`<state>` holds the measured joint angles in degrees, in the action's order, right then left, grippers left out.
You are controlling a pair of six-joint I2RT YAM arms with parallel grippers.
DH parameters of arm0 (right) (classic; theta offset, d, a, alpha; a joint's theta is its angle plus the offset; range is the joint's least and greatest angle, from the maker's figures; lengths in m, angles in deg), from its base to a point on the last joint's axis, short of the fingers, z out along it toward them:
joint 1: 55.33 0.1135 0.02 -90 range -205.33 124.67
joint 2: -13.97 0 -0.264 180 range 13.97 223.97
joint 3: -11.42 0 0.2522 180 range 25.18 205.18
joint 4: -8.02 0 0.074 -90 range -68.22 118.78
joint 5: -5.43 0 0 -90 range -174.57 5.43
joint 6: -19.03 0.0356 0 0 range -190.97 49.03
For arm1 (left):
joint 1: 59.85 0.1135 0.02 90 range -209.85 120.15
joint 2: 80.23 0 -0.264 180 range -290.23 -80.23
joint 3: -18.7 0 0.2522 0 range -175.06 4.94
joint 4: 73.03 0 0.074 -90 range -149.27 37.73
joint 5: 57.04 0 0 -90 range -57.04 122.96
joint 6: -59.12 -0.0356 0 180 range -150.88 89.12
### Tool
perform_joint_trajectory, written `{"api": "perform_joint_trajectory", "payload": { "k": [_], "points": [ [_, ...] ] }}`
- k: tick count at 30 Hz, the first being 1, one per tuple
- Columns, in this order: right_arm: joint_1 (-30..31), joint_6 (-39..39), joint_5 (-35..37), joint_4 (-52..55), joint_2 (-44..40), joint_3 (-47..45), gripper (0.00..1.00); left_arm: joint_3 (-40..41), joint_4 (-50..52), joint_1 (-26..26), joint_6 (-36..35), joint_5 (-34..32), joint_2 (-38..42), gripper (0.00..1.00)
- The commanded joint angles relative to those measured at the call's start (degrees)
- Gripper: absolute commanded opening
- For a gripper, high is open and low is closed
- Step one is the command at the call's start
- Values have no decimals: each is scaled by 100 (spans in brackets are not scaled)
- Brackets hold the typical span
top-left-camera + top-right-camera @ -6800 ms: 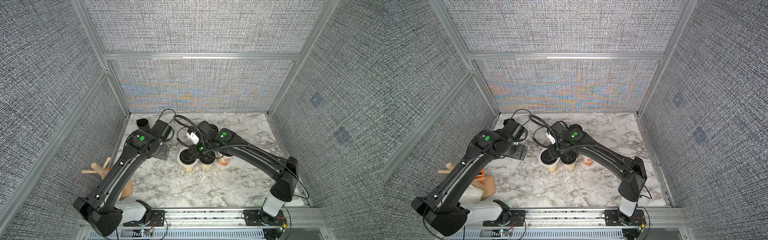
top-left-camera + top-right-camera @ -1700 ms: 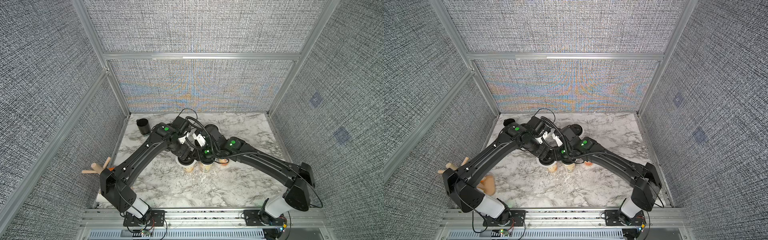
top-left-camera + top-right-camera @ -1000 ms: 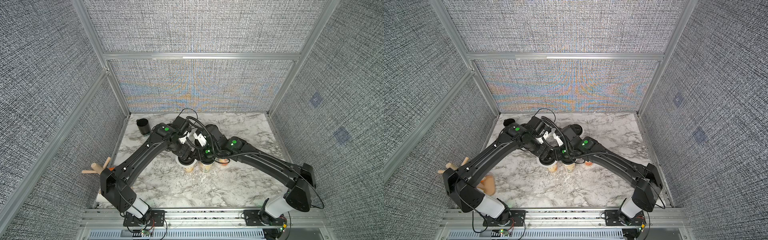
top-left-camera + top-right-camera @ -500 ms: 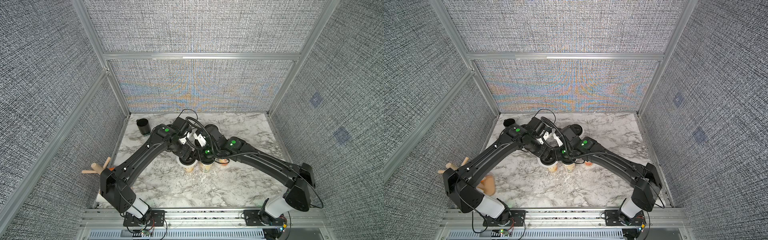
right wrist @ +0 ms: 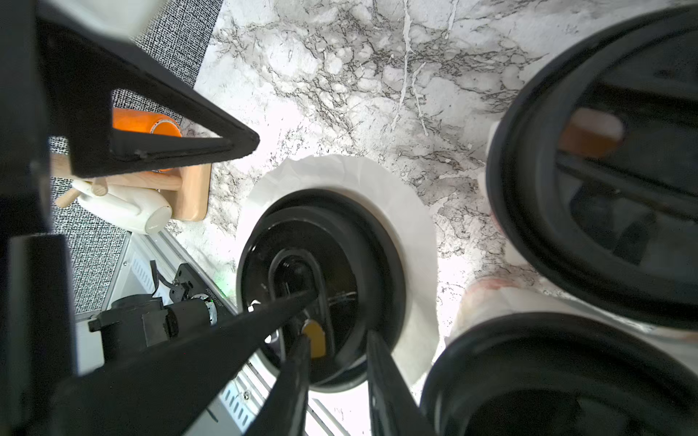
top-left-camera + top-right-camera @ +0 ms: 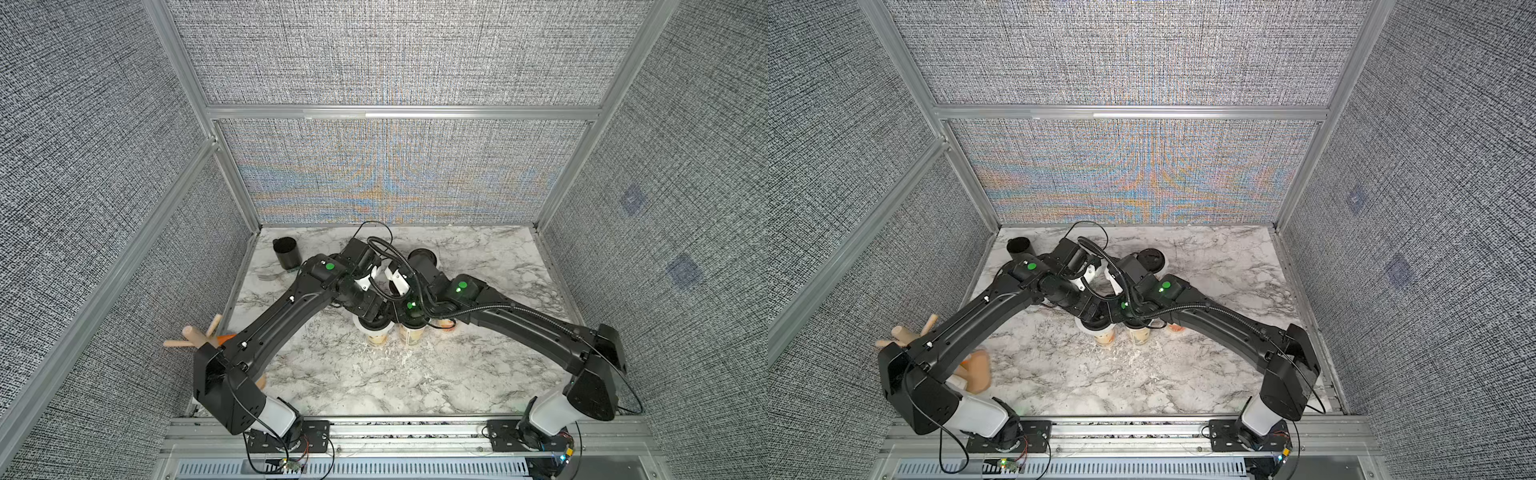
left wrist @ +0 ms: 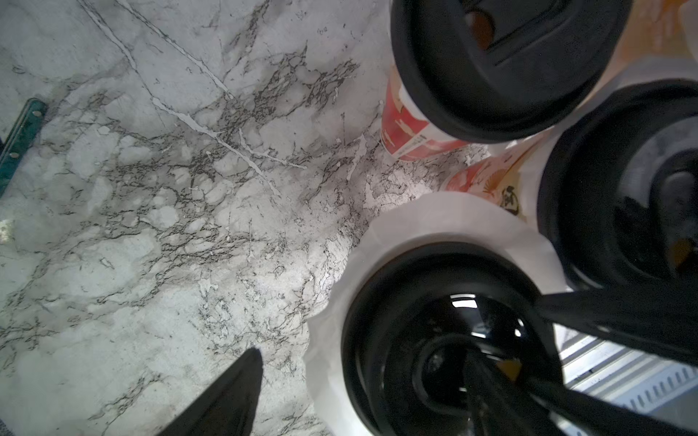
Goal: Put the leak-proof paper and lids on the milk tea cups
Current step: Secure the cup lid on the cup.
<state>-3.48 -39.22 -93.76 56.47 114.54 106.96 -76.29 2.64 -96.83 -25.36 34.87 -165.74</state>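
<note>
Finding: over the last second my right jaws have closed somewhat and my left arm drifts slowly, and both arms stay over the cups. Against the earliest frame, my left arm (image 6: 291,311) has swung in from 9 o'clock to meet my right arm (image 6: 519,320). The milk tea cups (image 6: 411,336) stand at the centre of the surface (image 6: 457,374). On the front row's 9 o'clock cup, a black lid (image 5: 340,241) sits over the leak-proof paper (image 5: 377,177), whose edge juts out round it. Judgement: this sheet is placed. My left jaws stand wide apart, holding nothing. My right jaws are narrowed astride the lid's rim; I cannot tell whether they are clamped.
</note>
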Motion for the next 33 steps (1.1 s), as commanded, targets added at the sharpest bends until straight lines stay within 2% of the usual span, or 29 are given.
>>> {"api": "perform_joint_trajectory", "payload": {
  "k": [1,21,33],
  "points": [
    [27,77,197,120,48,36,28,172,515,-3,-33,-262,-62,85],
    [123,191,592,511,105,59,27,458,428,-3,20,-198,65,85],
    [201,176,502,537,344,207,27,674,401,-3,6,-263,150,85]
  ]
}}
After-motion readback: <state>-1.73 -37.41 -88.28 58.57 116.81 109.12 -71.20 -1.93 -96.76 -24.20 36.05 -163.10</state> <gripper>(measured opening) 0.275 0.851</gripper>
